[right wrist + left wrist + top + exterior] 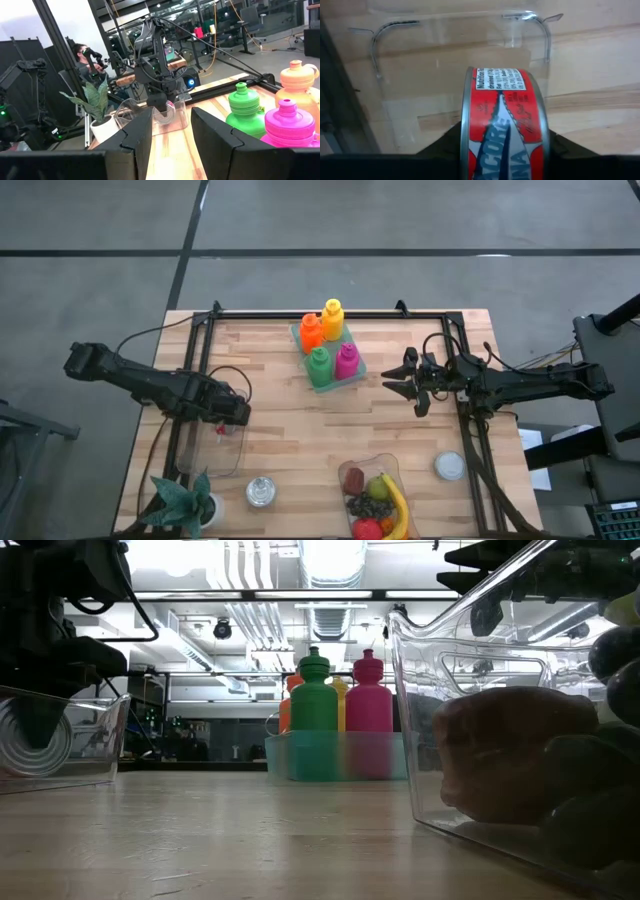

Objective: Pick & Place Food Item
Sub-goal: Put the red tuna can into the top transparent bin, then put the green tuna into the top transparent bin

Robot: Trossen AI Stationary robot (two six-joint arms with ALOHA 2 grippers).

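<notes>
One can (pixel 504 127) sits clamped in the left gripper (pixel 502 150).

bottles (pixel 328 345) in tray (pixel 357 374): bench (pixel 290 440) back-centre | fruit tub (pixel 349 472): front | plant (pixel 185 500): front-left corner | can (pixel 504 125): over left tub (pixel 230 463)

The can's (pixel 504 125) lower half is cut off.

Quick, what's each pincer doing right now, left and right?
Left pincer: closed on a red tuna can, above the clear container.
Right pincer: open, holding nothing, near the bottles.
</notes>
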